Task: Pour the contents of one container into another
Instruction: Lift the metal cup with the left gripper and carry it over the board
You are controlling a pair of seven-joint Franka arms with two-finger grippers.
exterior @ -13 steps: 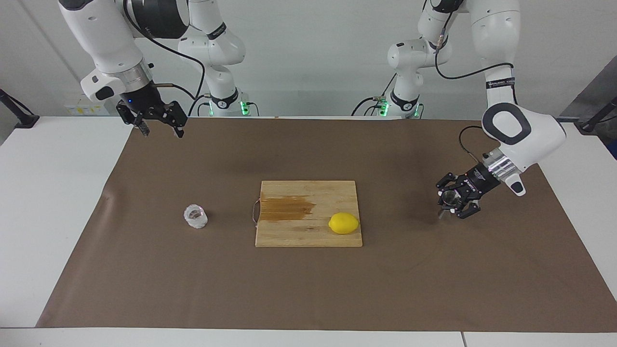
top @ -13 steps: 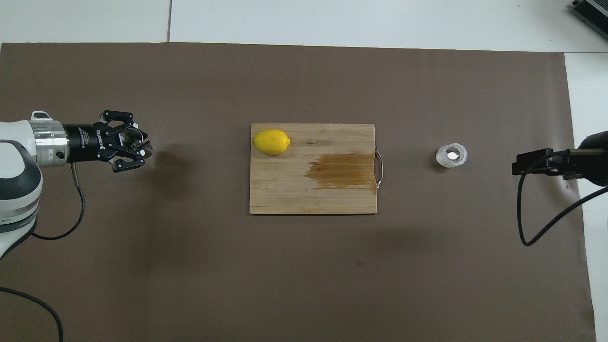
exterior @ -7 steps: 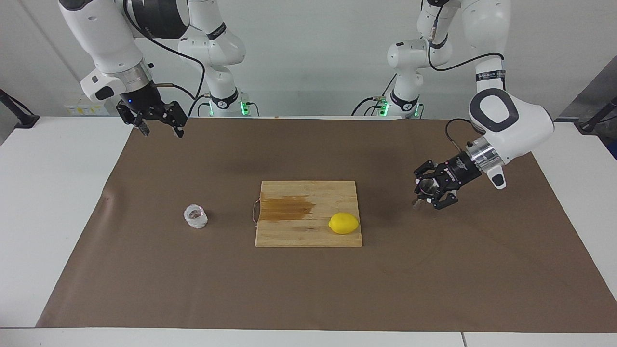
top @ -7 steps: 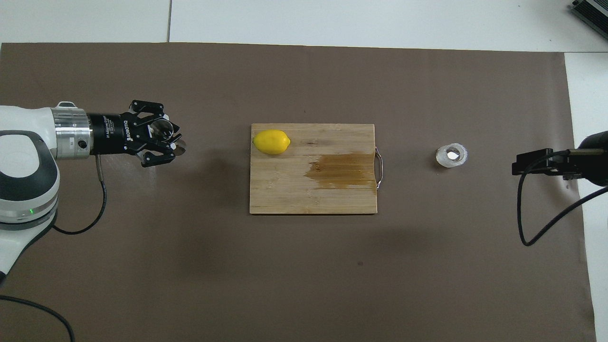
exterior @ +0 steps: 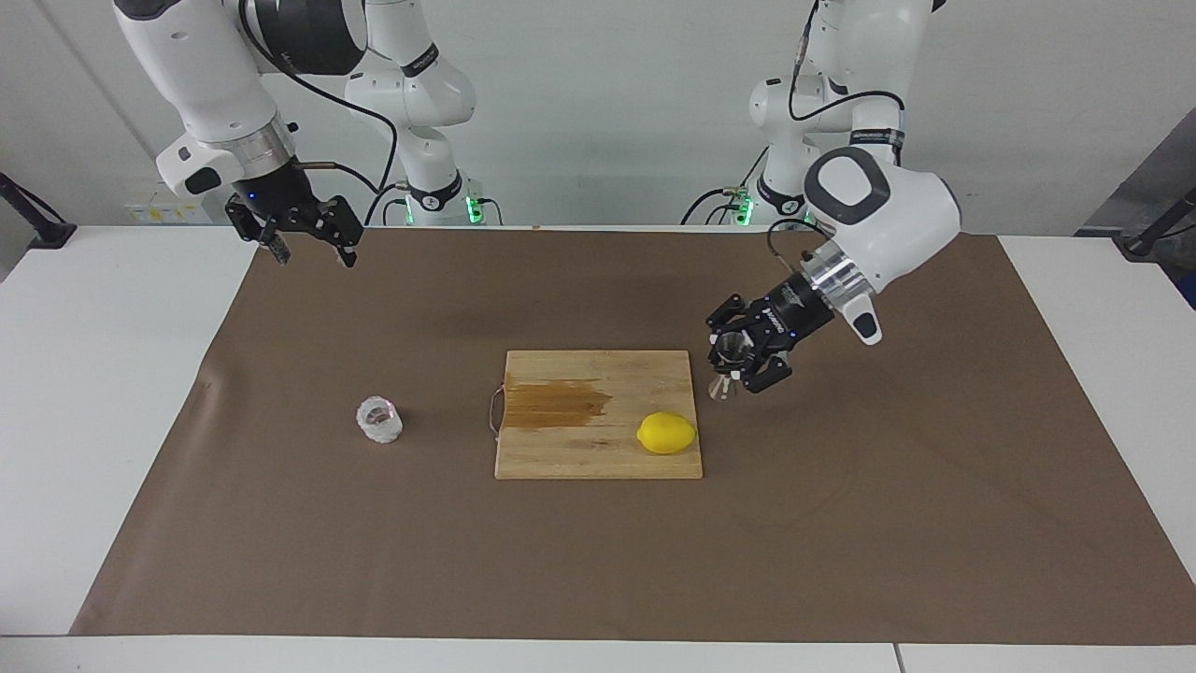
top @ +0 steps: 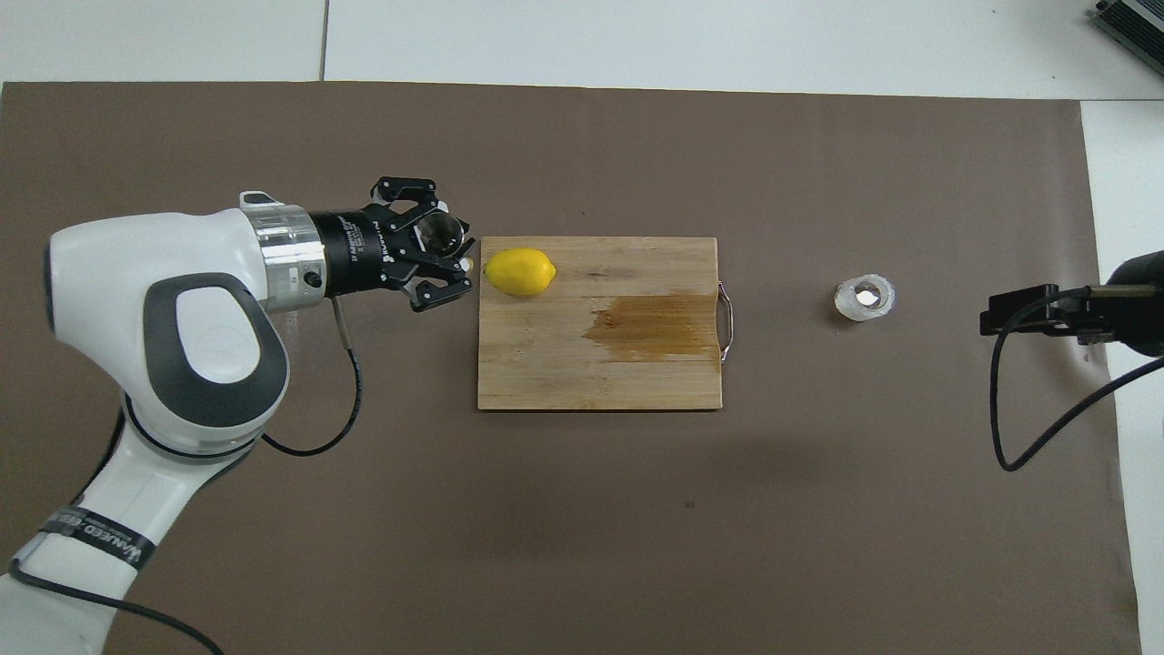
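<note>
The steel jigger [exterior: 727, 363] is grasped in the clenched jaws of the left gripper [exterior: 734, 366], which is held in the air over the brown cloth [exterior: 841, 505], just beside the edge of the cutting board [exterior: 598, 458] at the left arm's end. In the overhead view the jigger [top: 440, 233] is seen with its open mouth turned up toward the camera, and the left gripper [top: 452, 259] is pointed toward the board [top: 546, 364]. The lemon [exterior: 666, 433] is found on the board close below and in front of these jaws; in the overhead view the lemon [top: 519, 271] lies just ahead of them, apart from the jigger. A dark wet stain [exterior: 556, 404] is spread on the board past the lemon, toward its metal handle [exterior: 494, 410].

The glass cup [exterior: 379, 419] is stood upright on the cloth, well apart from the left jaws, with the whole board between them. In the overhead view the cup [top: 865, 297] is seen near the right arm's end of the worktop [top: 1128, 182].

The right gripper [exterior: 308, 245] is held high over the middle of the cloth's right edge in the overhead view, its jaws released and empty, well above and away from the cup. That arm waits.
</note>
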